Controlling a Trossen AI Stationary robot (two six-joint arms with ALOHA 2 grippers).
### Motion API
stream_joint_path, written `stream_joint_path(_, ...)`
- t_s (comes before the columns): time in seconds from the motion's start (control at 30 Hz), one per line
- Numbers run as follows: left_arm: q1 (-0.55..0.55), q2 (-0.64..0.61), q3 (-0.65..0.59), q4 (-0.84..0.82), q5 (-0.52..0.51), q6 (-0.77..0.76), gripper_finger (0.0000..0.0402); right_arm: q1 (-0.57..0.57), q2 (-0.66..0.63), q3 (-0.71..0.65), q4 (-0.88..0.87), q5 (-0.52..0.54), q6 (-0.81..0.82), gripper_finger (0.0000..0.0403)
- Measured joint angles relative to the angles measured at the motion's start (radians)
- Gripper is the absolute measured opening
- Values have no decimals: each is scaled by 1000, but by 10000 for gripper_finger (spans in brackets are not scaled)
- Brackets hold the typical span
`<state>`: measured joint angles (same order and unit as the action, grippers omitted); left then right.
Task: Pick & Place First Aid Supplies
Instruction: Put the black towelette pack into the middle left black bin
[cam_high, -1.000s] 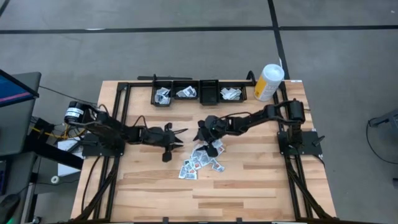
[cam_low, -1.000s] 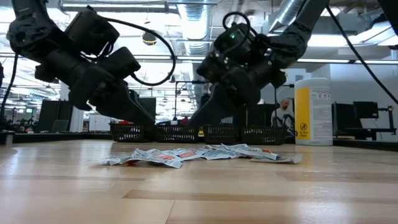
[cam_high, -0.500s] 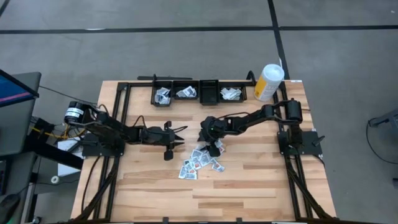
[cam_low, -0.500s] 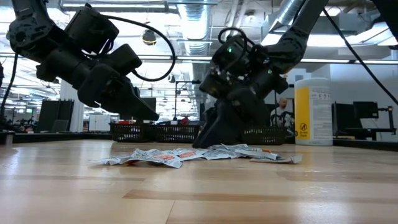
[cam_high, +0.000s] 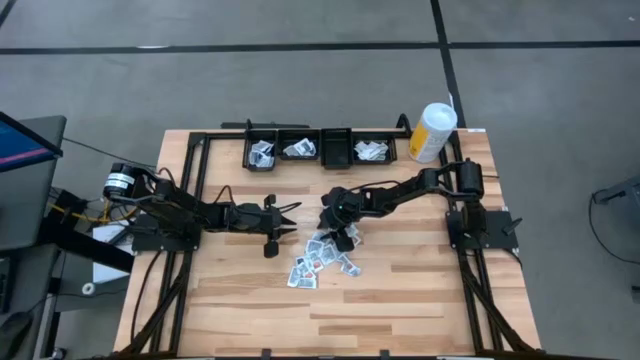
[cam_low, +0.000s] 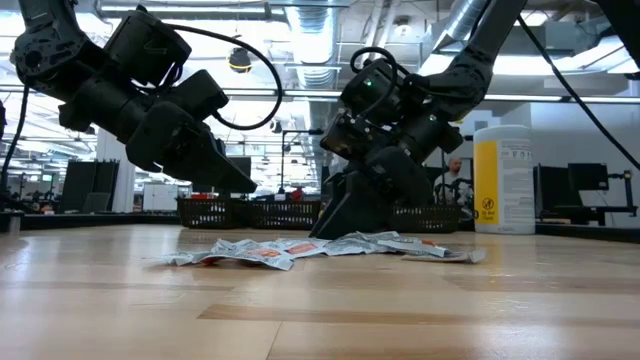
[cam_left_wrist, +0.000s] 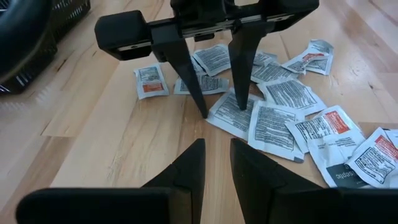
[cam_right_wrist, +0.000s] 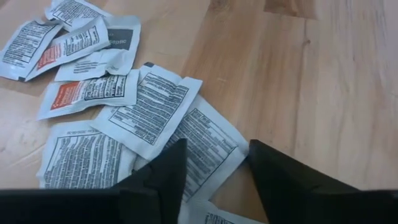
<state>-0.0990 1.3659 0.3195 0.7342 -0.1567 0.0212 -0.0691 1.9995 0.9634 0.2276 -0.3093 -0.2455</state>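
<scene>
Right gripper (cam_high: 331, 231) is down at the far edge of the packet pile (cam_high: 322, 257), mid-table; a second ago it hung higher above the pile with its fingers spread wider. Low view: its fingertips (cam_low: 330, 228) now reach the tabletop level among the packets. Left wrist view shows the two dark fingers planted on either side of one white packet (cam_left_wrist: 235, 114), tips at its edges. Right wrist view shows the same packet (cam_right_wrist: 205, 146) lying flat between the fingers, overlapped by a neighbour on one side. Jaws are partway in, narrower than before, straddling the packet; it lies on the wood, not lifted. Whether the pads already press it, cannot tell.

Left gripper (cam_high: 284, 217) hovers off the table just beside the pile, toward the left edge, pointed at the right gripper. It has barely moved since a second ago. Its fingers (cam_left_wrist: 189, 171) stand a little apart, a narrow gap, nothing between them.

Pile unchanged: white packets with grey print, several with red-orange labels, scattered and overlapping near the table's centre.

Row of black bins (cam_high: 320, 148) along the far edge, some with packets inside. White-and-yellow canister (cam_high: 432, 131) upright at the far right corner. Both as before.
</scene>
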Motion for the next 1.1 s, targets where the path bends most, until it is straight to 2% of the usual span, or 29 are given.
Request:
stream_joint_path(0.13, 0, 0, 0, 5, 0, 0, 76, -1, 0, 0, -2, -4, 0, 123)
stream_joint_path(0.3, 0, 0, 0, 7, 0, 0, 76, -18, 0, -1, 4, -10, 3, 90)
stream_joint_path(0.83, 0, 0, 0, 7, 0, 0, 76, -59, -37, -4, 7, 34, 8, 49)
stream_joint_path(1.1, 0, 0, 0, 7, 0, 4, 76, -58, -66, -3, 16, 33, 10, 10)
